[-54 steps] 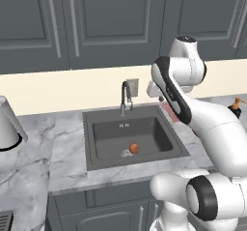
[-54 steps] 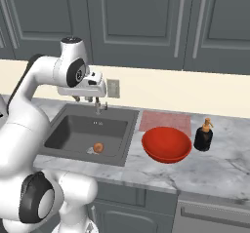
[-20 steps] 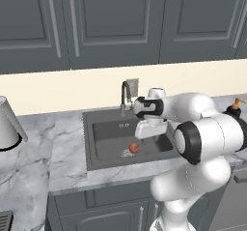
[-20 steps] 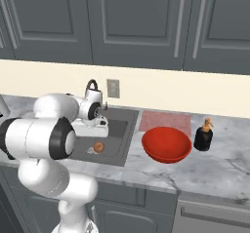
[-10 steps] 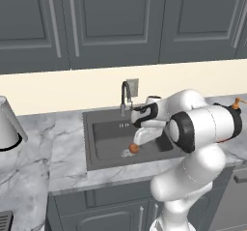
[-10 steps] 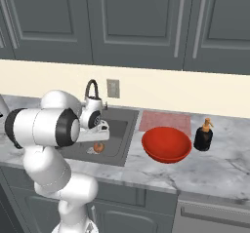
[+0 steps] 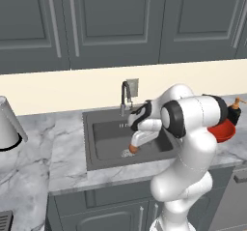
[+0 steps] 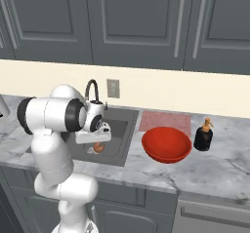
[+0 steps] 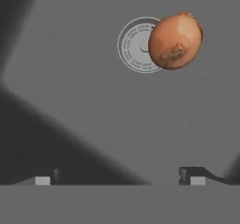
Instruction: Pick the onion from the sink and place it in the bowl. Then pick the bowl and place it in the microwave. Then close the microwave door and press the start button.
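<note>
The tan-orange onion (image 9: 175, 41) lies on the floor of the dark grey sink (image 9: 84, 120), overlapping the round metal drain (image 9: 132, 45). My gripper (image 9: 119, 178) is open and hangs low in the basin, a short way from the onion with nothing between its fingers. From the base views, the gripper (image 7: 133, 144) (image 8: 98, 142) sits just above the onion (image 7: 133, 149) (image 8: 99, 148) inside the sink (image 7: 108, 131) (image 8: 124, 125). The glossy red bowl (image 8: 166, 145) rests on the counter right of the sink, partly behind my arm (image 7: 223, 130). The microwave is out of view.
A curved dark tap (image 7: 125, 97) (image 8: 92, 90) rises at the sink's back rim, close behind my hand. A dark soap bottle (image 8: 203, 135) and a pink mat (image 8: 164, 120) sit near the bowl. A white rounded object (image 7: 7, 126) stands at the far left.
My arm has swung down from above the sink into the basin, bringing the hand close over the onion. The jaws have stayed open and the onion has not moved.
</note>
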{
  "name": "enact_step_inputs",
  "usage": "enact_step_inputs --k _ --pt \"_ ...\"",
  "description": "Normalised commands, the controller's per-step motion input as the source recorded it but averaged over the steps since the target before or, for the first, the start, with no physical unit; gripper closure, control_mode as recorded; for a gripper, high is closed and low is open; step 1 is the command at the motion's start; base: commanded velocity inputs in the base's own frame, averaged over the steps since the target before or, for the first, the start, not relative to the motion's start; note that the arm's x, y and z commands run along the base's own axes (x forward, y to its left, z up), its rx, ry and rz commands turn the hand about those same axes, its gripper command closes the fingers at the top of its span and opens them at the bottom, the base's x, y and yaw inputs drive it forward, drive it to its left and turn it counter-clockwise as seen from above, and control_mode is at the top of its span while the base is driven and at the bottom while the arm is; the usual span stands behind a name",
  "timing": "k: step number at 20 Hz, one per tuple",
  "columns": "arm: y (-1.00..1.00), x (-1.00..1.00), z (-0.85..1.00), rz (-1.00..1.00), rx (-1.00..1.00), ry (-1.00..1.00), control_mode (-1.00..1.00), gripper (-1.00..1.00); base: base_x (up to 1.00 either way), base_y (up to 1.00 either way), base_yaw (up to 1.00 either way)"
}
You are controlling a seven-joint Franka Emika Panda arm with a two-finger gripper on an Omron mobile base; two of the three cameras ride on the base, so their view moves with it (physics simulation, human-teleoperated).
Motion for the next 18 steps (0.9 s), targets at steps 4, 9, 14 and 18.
enact_step_inputs --k 4,9,14,18 --pt "0.10 0.59 -0.30 -0.01 0.00 0.00 -1.00 -1.00 0.00 0.00 0.00" --pt "0.00 0.42 -0.50 0.00 0.01 0.01 -1.00 -1.00 0.00 0.00 0.00" --pt "0.00 0.42 -0.50 0.00 0.01 0.00 -1.00 -1.00 0.00 0.00 0.00" --pt "0.00 0.56 -0.39 0.00 0.00 0.00 -1.00 -1.00 0.00 0.00 0.00"
